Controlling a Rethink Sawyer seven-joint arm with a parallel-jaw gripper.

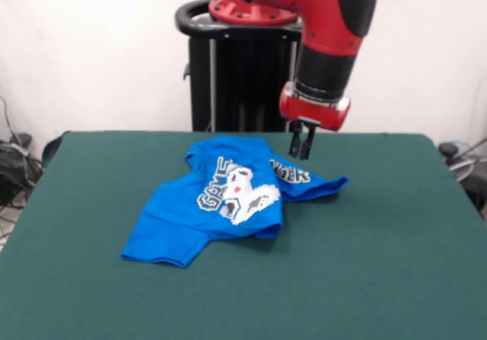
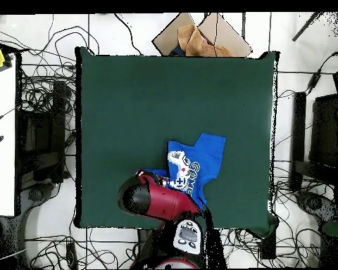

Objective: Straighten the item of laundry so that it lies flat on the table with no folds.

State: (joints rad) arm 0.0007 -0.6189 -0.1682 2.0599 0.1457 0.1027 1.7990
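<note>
The blue T-shirt (image 1: 228, 203) lies crumpled on the green table (image 1: 380, 249), nearer the far side. It is folded over itself, so the white controller print and the words "GAME CHANGER" are bent and partly hidden; one sleeve points front left. My gripper (image 1: 301, 151) hangs just above the shirt's far right part, its fingers close together and holding nothing. In the overhead view the shirt (image 2: 200, 162) lies near the robot's side of the table (image 2: 129, 98), and the red arm (image 2: 158, 200) covers its lower left part and hides the gripper.
The black pedestal (image 1: 240, 74) stands behind the table's far edge. In the overhead view, cardboard (image 2: 200, 36) lies beyond the table's top edge, a white bench (image 2: 1, 140) stands at the left, and cables run over the floor all around.
</note>
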